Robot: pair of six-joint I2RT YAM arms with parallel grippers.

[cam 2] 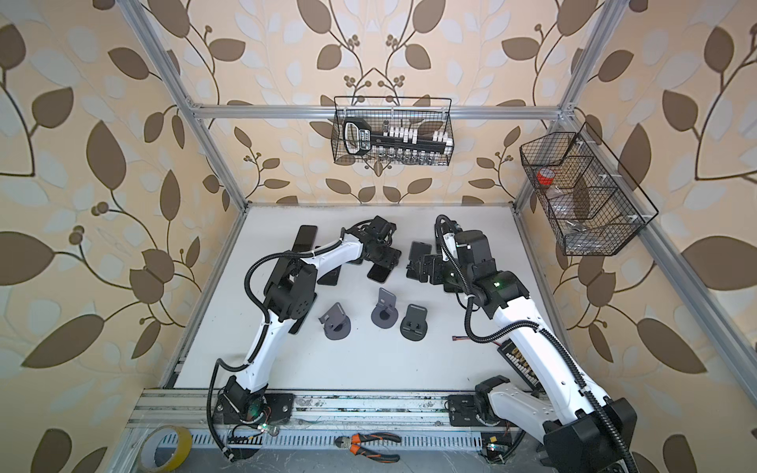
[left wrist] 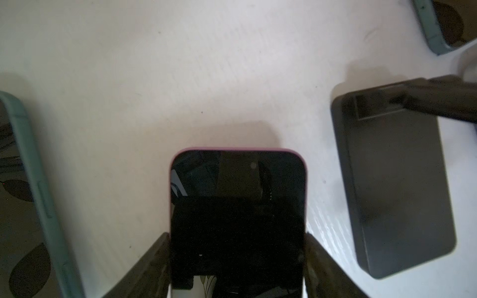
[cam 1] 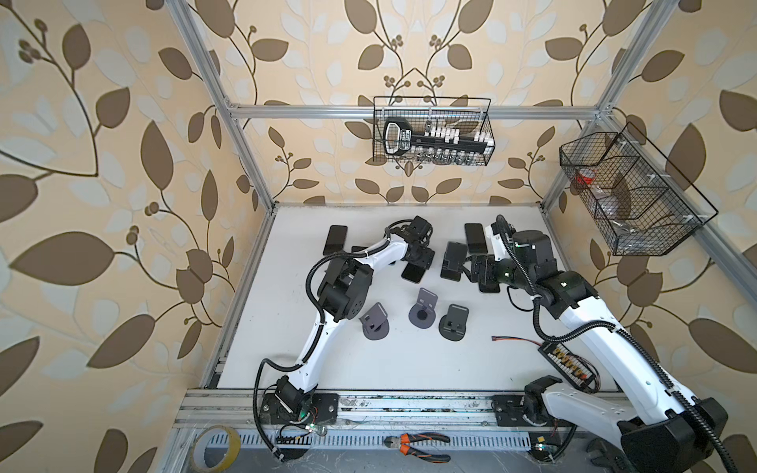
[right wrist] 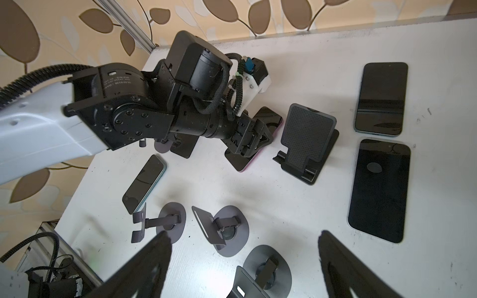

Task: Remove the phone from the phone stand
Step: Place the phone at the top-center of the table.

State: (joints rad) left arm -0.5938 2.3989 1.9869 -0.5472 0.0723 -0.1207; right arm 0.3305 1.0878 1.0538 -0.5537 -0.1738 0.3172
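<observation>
Your left end effector (left wrist: 237, 240) clamps the phone (left wrist: 237, 185) by its long edges, right end effector (right wrist: 244, 236) sits apart; probably slick, squeeze gently.

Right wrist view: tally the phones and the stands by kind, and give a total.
Phones: 4
Grey round-base stands: 3
Black folding stand: 1
Total: 8
One dark piece is mostly hidden, so it is not counted.
</observation>
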